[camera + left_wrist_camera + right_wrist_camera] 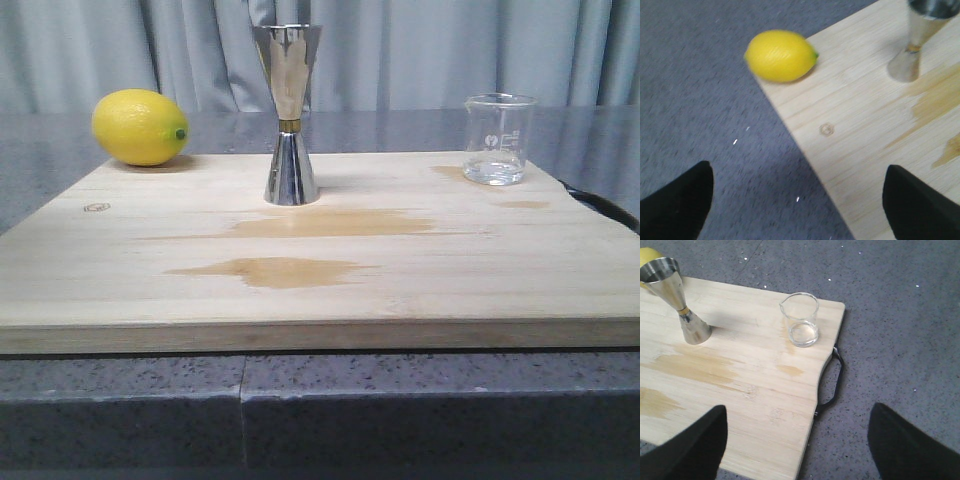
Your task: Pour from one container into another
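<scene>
The small clear glass beaker (496, 139) (801, 320), with white markings and a little clear liquid, stands at the back right of the wooden board (330, 270). At the board's back middle stands the steel hourglass jigger (290, 115) (912, 42) (677, 302) with a gold band at its waist. My left gripper (797, 200) is open above the board's left edge, with nothing between its fingers. Over the board's right edge my right gripper (797, 442) is open and empty, short of the beaker. Neither gripper shows in the front view.
A yellow lemon (140, 127) (781, 55) lies at the board's back left corner. Darker wet stains (300, 245) mark the board's middle. A black handle (832, 382) sticks out of the board's right edge. Grey speckled tabletop (900, 330) surrounds the board; a curtain hangs behind.
</scene>
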Action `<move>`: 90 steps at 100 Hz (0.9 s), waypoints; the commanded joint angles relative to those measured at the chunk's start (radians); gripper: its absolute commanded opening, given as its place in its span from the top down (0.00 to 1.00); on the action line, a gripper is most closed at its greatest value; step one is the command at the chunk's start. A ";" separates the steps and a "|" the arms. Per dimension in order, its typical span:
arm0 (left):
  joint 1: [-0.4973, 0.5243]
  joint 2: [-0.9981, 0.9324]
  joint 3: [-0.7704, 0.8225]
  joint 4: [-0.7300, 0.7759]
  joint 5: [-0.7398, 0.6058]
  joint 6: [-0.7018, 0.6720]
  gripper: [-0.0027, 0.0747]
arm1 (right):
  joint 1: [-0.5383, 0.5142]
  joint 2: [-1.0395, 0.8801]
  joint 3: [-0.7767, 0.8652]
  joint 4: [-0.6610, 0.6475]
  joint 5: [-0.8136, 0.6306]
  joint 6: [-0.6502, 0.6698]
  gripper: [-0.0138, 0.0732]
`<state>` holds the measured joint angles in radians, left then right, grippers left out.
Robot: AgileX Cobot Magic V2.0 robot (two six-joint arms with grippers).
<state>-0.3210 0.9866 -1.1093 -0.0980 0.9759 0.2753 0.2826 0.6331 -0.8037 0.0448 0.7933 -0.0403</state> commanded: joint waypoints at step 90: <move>-0.001 -0.347 0.209 0.165 -0.094 -0.378 0.43 | -0.007 0.001 -0.023 -0.010 -0.080 0.005 0.54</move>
<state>-0.3210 0.6386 -0.8743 0.0641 0.9527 -0.0949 0.2826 0.6331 -0.8037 0.0448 0.7859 -0.0341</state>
